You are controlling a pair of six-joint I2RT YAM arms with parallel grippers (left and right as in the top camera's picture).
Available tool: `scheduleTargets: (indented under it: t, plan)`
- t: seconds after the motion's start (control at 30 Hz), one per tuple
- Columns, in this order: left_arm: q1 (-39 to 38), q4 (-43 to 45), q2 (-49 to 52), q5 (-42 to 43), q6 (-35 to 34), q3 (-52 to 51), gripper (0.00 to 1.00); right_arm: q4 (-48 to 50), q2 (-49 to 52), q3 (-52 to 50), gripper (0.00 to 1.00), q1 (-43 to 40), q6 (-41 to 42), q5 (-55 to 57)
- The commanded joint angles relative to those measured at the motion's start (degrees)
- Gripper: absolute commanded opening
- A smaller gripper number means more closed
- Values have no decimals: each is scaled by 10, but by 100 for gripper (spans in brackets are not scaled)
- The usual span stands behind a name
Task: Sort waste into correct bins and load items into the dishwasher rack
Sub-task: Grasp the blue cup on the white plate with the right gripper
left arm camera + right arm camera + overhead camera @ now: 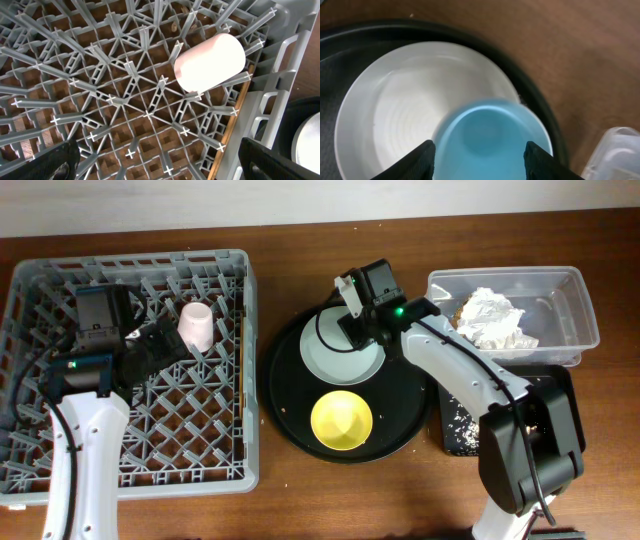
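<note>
Light blue cup (492,142) sat pinched in our right gripper (481,157) over the plate (400,110), left gripper (160,162) gaping empty; a loose pinch could drop it there.

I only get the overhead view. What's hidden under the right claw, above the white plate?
Observer: A light blue cup, its mouth facing the wrist camera. It sits between the fingers of the right claw, which appear to grip it.
Operator: And on the other side?
Observer: The left claw is wide open and empty. The pink cup stands upside down, apart from the claw, on the pegs of the rack.
</note>
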Motion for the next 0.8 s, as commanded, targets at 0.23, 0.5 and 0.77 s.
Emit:
scheduleTargets:
  t: [0.23, 0.5, 0.77]
  plan:
    - [2, 1, -4, 2, -6, 3, 99, -71, 6, 23, 39, 36, -8, 14]
    - [2, 1, -4, 2, -6, 3, 99, -64, 52, 26, 4, 28, -8, 37]
    - [2, 1, -4, 2, -6, 3, 99, -246, -163, 128, 4, 31, 53, 9]
